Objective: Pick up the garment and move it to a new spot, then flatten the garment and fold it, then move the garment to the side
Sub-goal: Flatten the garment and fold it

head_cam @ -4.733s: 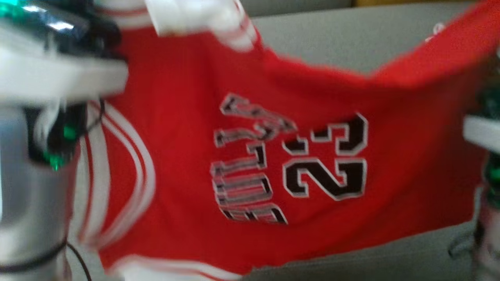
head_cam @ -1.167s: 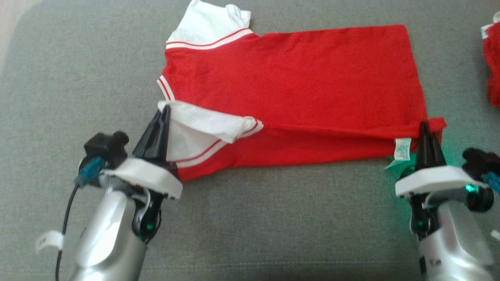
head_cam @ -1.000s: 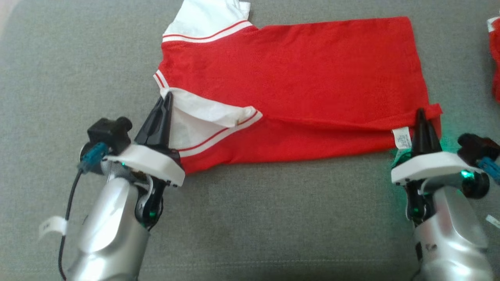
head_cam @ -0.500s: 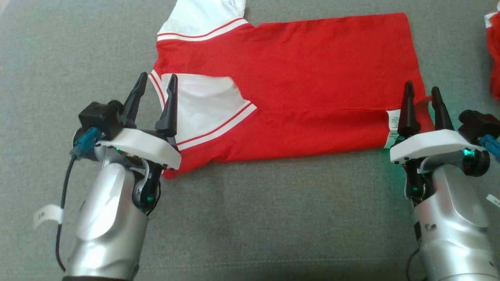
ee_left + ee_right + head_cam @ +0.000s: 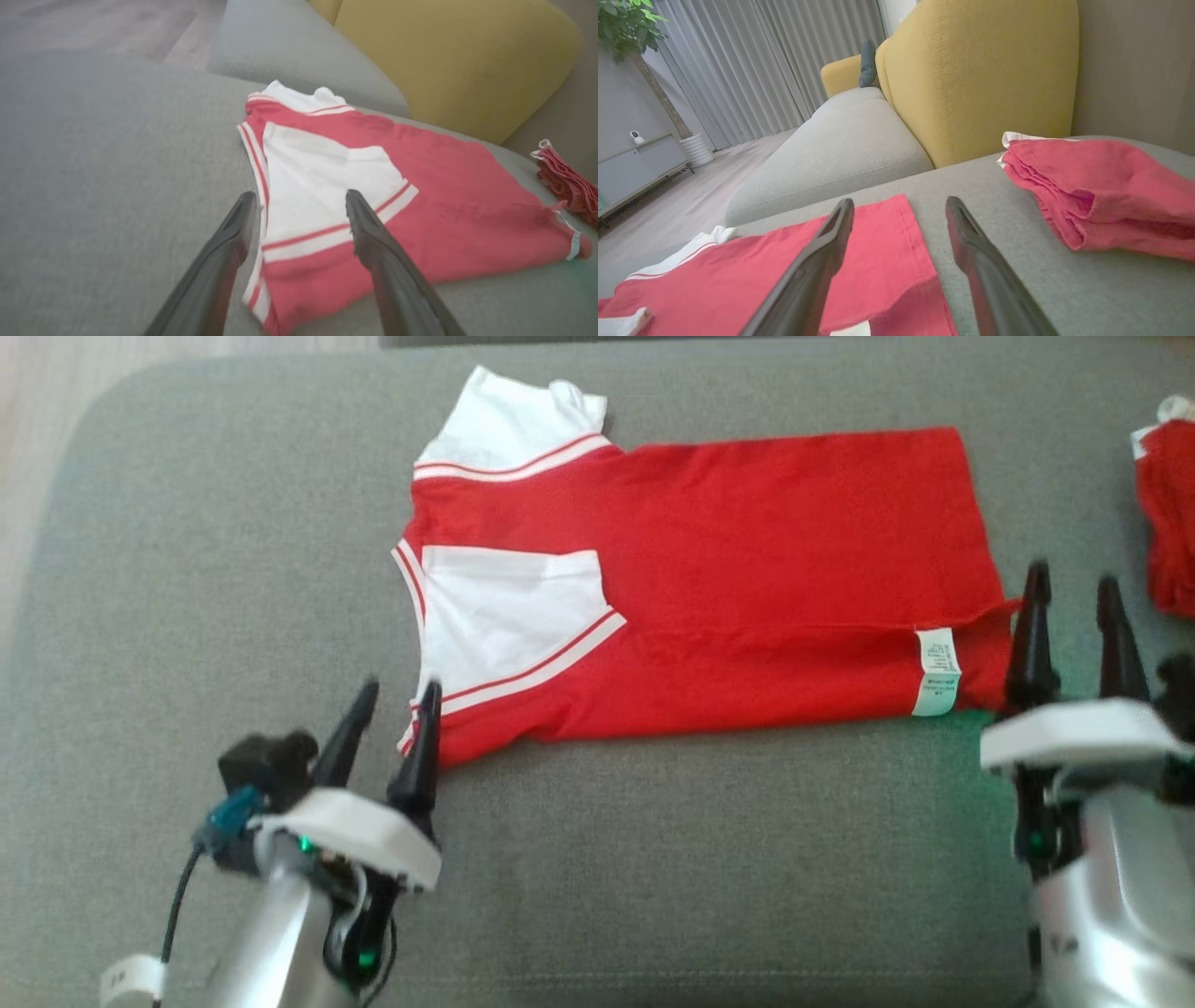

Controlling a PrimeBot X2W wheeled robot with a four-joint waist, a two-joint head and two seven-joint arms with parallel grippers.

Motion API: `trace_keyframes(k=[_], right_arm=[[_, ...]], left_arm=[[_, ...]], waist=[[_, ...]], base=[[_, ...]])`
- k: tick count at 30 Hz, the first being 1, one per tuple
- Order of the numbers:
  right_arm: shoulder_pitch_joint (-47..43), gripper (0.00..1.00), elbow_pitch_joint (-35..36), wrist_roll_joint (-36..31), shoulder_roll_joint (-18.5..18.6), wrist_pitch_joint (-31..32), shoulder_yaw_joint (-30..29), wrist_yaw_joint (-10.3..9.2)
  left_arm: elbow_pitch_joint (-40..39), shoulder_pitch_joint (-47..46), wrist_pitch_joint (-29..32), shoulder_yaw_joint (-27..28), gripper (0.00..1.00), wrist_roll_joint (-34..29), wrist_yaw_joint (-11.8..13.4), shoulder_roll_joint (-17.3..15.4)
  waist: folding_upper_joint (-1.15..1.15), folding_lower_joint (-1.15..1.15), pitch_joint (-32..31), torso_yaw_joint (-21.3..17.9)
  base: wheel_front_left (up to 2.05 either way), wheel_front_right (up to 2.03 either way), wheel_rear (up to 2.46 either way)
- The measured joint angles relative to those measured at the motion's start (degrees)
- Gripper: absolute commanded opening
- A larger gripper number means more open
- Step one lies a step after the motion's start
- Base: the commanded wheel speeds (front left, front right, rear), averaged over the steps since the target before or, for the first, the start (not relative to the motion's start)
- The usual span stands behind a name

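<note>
Fingers spread empty on left gripper [image 5: 400,689] and right gripper [image 5: 1072,577]; red garment [image 5: 747,523] lies flat, folded once; more folding and moving aside seemingly remain.

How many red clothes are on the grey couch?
2. The red-and-white jersey lies flat in the middle; a folded red garment sits to its right, cut off by the head view's edge. More may be out of view.
</note>
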State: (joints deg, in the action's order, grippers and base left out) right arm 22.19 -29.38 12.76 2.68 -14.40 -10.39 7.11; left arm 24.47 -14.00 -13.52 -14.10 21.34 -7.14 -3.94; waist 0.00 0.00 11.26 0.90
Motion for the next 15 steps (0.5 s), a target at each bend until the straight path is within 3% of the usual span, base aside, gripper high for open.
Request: trace_keyframes(k=[4,9,15], right_arm=[[-5.2,1.0,3.3,-0.7,0.0,0.0,-0.3,0.0],[-8.5,1.0,5.6,0.5,-0.1,0.0,-0.2,0.0],[-9.0,1.0,7.0,1.0,-0.1,0.0,1.1,0.0]], left_arm=[[0.5,3.2,5.4,0.2,1.0,2.8,0.1,-0.7],[1.0,4.6,11.8,0.6,1.0,4.6,2.4,-1.0],[1.2,4.4,14.8,2.3,1.0,6.5,4.4,-1.1]], waist=[[0.0,0.0,-1.3,0.1],[0.0,0.0,-1.1,-0.8],[0.0,0.0,0.3,-2.4]], base=[[0.0,0.0,0.0],[0.0,0.0,0.0],[0.0,0.0,0.0]])
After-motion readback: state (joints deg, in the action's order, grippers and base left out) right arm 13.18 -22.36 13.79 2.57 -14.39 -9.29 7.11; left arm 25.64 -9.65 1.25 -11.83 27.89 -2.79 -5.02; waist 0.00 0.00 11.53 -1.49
